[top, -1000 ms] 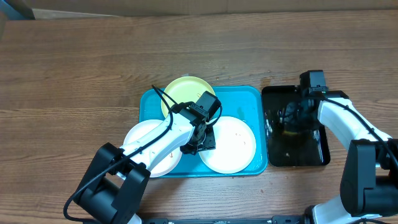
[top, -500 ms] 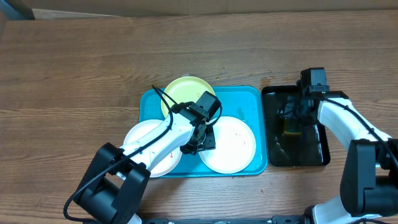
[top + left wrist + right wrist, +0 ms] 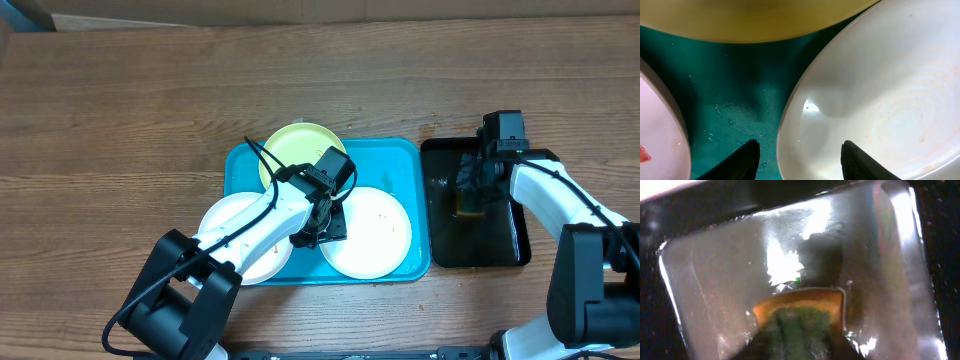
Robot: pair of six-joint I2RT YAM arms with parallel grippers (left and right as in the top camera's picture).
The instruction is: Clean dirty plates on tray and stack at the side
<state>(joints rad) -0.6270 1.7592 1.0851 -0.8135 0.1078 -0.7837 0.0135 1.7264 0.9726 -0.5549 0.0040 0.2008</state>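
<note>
The turquoise tray (image 3: 400, 160) holds three plates: a pale yellow-green one (image 3: 295, 148) at the back, a white one (image 3: 240, 240) at the front left, a white one (image 3: 375, 232) at the front right. My left gripper (image 3: 321, 222) is open and low over the tray, its jaws either side of the right white plate's (image 3: 890, 105) left rim. In the left wrist view my left gripper (image 3: 802, 162) shows one finger (image 3: 746, 161) over the wet tray (image 3: 730, 85), the other over the plate. My right gripper (image 3: 468, 196) is shut on a yellow-green sponge (image 3: 799, 314) in the black tray.
A narrow black tray (image 3: 505, 245) holding water stands right of the turquoise tray. The left white plate (image 3: 652, 145) carries a red smear and overhangs the turquoise tray's left edge. Bare wooden table (image 3: 120, 110) lies all round.
My right gripper has shifted slightly within the black tray with the sponge. The left arm and the plates have not moved.
</note>
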